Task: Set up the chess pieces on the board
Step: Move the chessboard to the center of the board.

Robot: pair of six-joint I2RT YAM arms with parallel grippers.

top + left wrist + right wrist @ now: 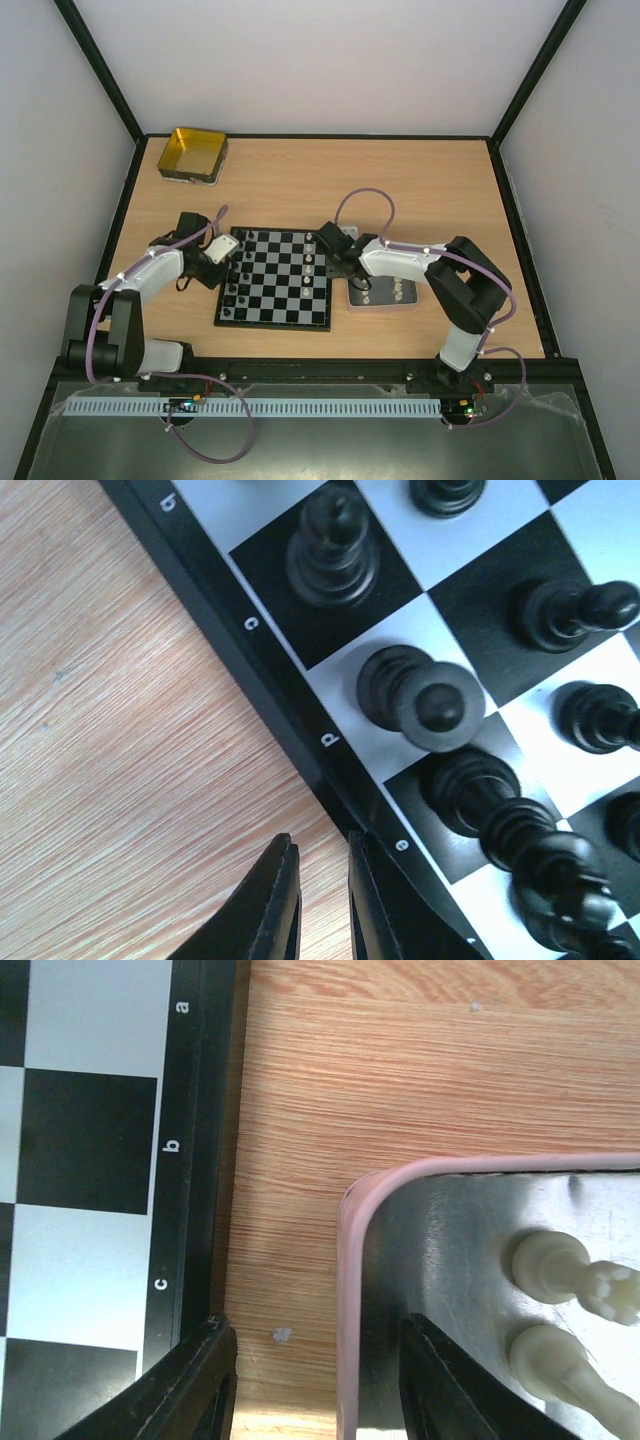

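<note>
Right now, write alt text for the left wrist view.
Black chess pieces stand on edge squares of the board, beside border letters b to e. At the bottom, the left gripper, slightly open, sits over the wooden table next to the dark border.

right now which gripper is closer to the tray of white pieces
Right. The right gripper straddles a corner of the tray; the left gripper sits slightly open at the opposite edge of the board, the whole board away from it.

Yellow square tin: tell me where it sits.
Top view: the yellow square tin sits in the wooden table's far left corner, well beyond the black-and-white checkered chessboard.
</note>
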